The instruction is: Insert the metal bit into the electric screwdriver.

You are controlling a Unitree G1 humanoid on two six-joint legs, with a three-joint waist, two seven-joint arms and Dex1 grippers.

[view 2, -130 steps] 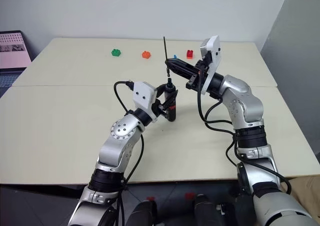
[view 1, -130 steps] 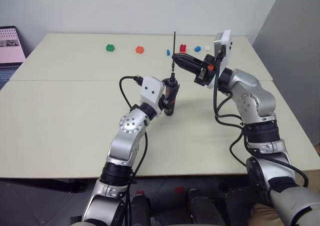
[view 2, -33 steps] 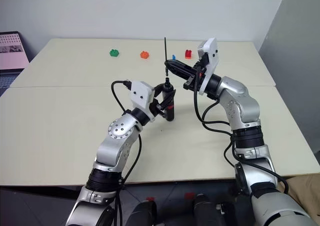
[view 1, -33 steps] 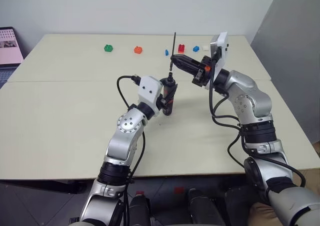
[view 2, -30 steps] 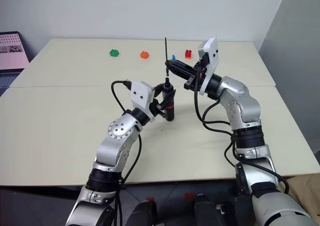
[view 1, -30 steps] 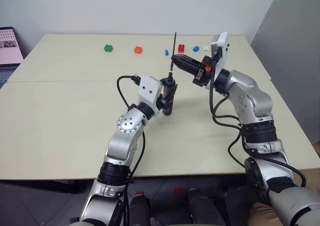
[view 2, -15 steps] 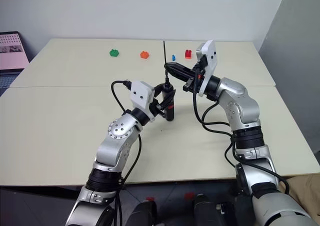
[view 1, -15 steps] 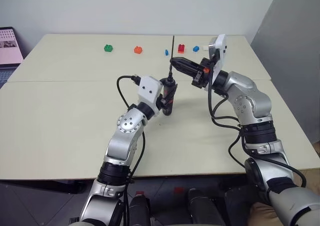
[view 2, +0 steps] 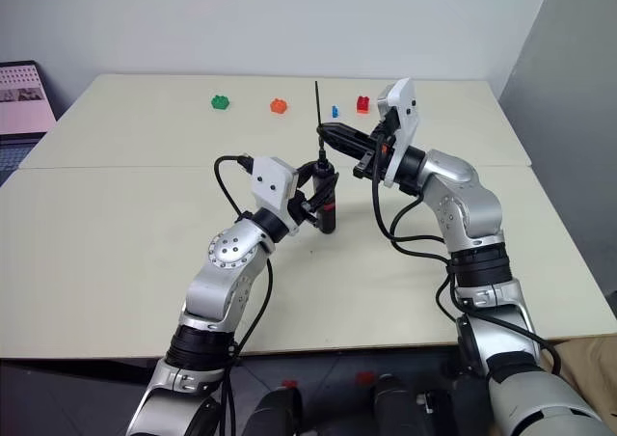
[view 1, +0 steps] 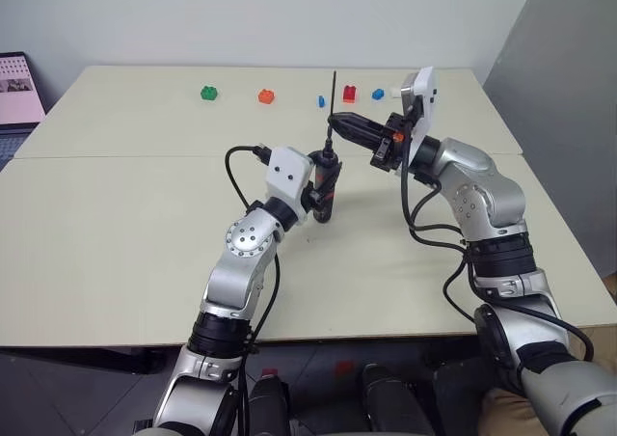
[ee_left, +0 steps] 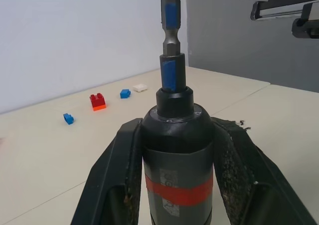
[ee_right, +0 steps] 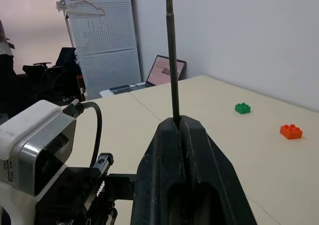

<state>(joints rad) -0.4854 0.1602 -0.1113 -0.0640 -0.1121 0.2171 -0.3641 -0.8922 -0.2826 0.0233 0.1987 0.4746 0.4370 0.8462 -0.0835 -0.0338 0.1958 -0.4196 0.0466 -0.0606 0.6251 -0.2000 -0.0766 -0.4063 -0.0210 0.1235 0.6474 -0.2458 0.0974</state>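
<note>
The bit stands upright, pinched near its lower end between the closed fingers of our right tool, its long shaft rising free above them. In the left wrist view its short hex end, marked with a blue patch, reaches down to the screwdriver's collar and seems to sit in or right at the mouth; we cannot tell how deep it has gone.

The screwdriver is also upright, clamped by its dark body and red band in our left tool, which is closed around it with the tip pointing up. It sits directly below the right tool, just under the fingers that carry the bit.

So the relation that matters is vertical: the bit's long axis and the screwdriver's long axis look close to one line, the bit above and the socket below. We judge that the coming move is a straight push down along that line by the right tool, while the left one holds steady. Any tilt between the two axes would likely jam the hex end against the collar.

Beyond our tools, the desk carries a few small bricks along its far side: green, orange, blue and red.
</note>
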